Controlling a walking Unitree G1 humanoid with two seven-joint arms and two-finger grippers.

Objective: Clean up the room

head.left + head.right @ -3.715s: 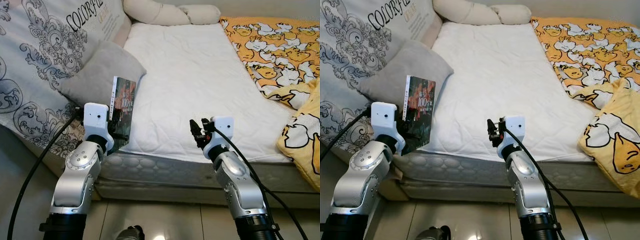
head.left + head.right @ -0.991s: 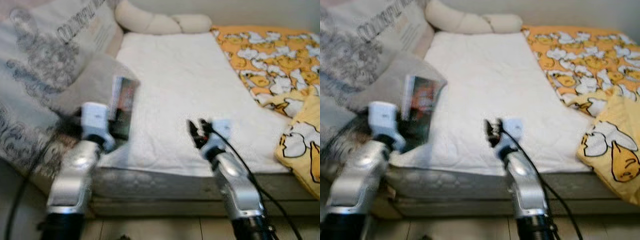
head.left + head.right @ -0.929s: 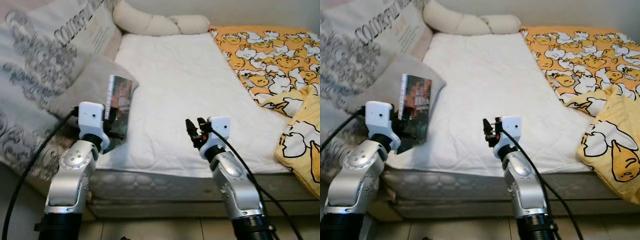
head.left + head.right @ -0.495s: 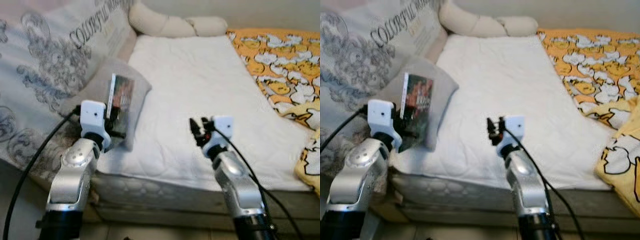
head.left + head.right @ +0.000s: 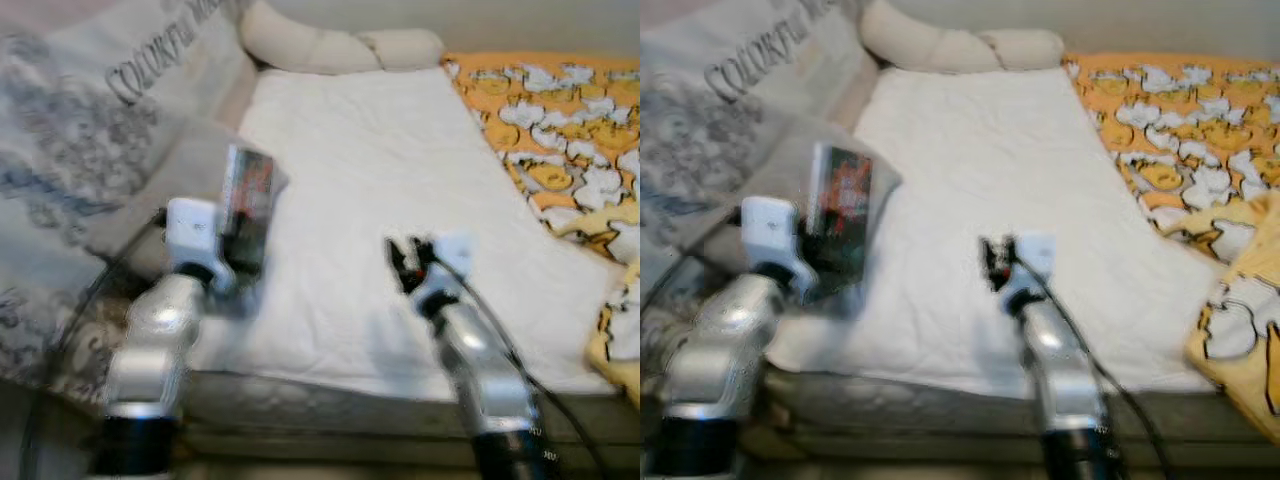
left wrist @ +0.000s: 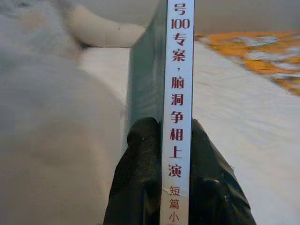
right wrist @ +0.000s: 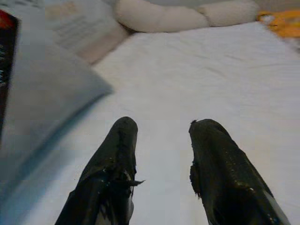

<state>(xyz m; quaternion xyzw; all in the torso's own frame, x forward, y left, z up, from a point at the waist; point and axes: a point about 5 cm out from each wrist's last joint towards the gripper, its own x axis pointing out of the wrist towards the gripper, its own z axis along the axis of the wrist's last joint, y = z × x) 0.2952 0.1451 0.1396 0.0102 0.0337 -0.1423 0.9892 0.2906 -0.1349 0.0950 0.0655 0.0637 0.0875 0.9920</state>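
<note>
My left end effector point(image 6: 176, 154) clamped the paperback book point(image 5: 248, 205) upright by its spine above the bed point(image 5: 380, 200) edge; stiff, light, probably slippery. My right end effector point(image 7: 161, 140) was open, empty.

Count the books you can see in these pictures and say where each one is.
1. The book stands upright, clamped at its spine by the left gripper, above the bed's left edge, in front of a grey pillow. Others may be hidden under the bedding.
</note>
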